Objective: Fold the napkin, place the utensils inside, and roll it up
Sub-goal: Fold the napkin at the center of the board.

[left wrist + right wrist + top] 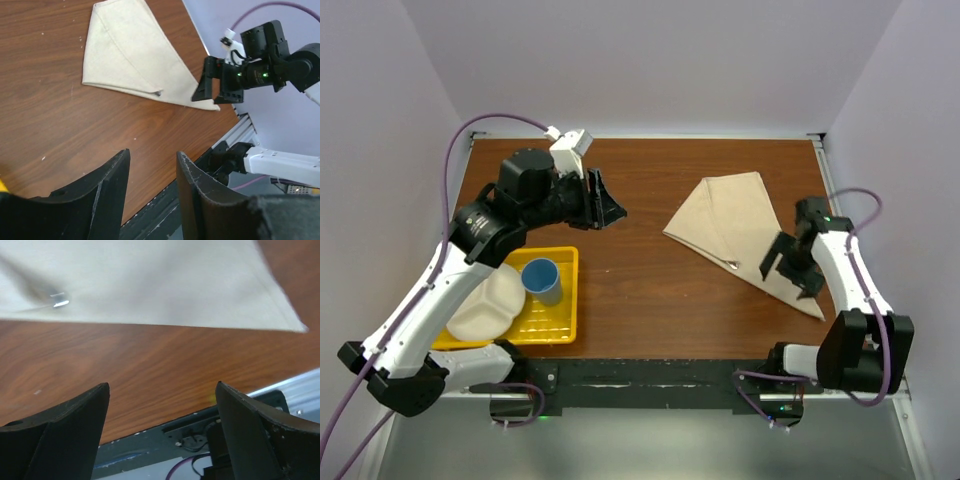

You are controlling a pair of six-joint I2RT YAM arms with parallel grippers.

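**On the right half of the table: napkin folded, knife tucked in, roll not yet begun**

On the right side of the brown table [650, 300] the napkin [745, 235] lies flat, folded into a long triangle whose narrow tail points toward the near right corner. Only a small bright tip of the knife [732, 264] peeks out at the fold along its left edge, so I judge that the fold and the tucking are done. What is left is the rolling: the cloth shows no curl or bundle anywhere.

The right gripper [790, 268] hangs over the napkin's tail with its jaws spread wide and nothing between them. Its wrist view shows bare wood between the fingers, with the cloth edge just beyond. The left gripper [605, 208] sits well apart, over the middle left of the table, its jaws partly spread and empty.

The napkin is a plain beige weave, matte and soft, with a stitched hem and one crisp diagonal crease. The knife tip is smooth, shiny metal. The tabletop is glossy wood grain. At the near left, a ribbed yellow plastic tray [570, 300] holds a white divided plate [485, 310] and a blue cup [542, 280].
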